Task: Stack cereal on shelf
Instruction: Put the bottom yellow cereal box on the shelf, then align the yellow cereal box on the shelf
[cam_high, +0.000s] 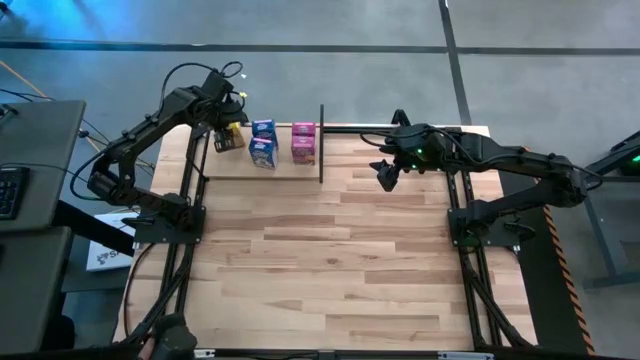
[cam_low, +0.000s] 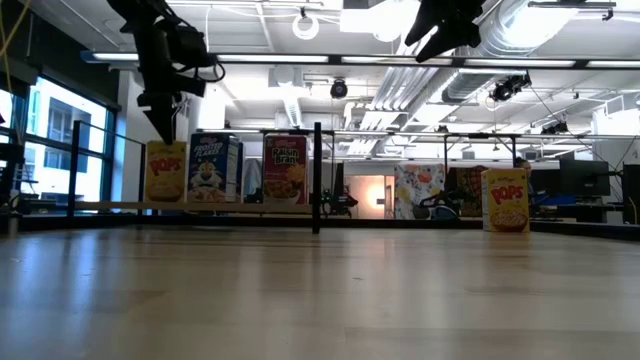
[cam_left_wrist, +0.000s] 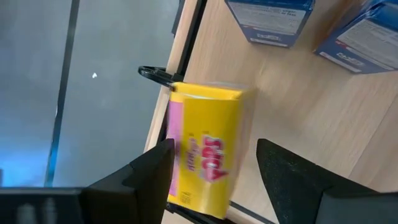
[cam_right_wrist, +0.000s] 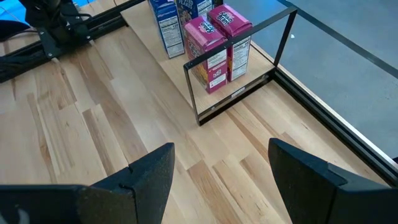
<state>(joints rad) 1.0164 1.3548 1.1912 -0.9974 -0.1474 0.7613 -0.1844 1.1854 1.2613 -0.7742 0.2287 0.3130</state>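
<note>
The pale wooden shelf (cam_high: 290, 168) framed by thin black rods stands at the far edge of the plank table (cam_high: 330, 260). At its left end, the left gripper (cam_high: 228, 128) hangs over a small yellow cardboard box (cam_left_wrist: 208, 149), jaws apart, not gripping. Blue boxes (cam_high: 263, 144) and pink boxes (cam_high: 303, 142) stand nearer the shelf's right post. The right gripper (cam_high: 386, 177) hovers right of the shelf, jaws wide, empty.

left gripper (cam_low: 163, 128) hangs above yellow cereal box (cam_low: 166, 172) on shelf (cam_low: 240, 208).
</note>
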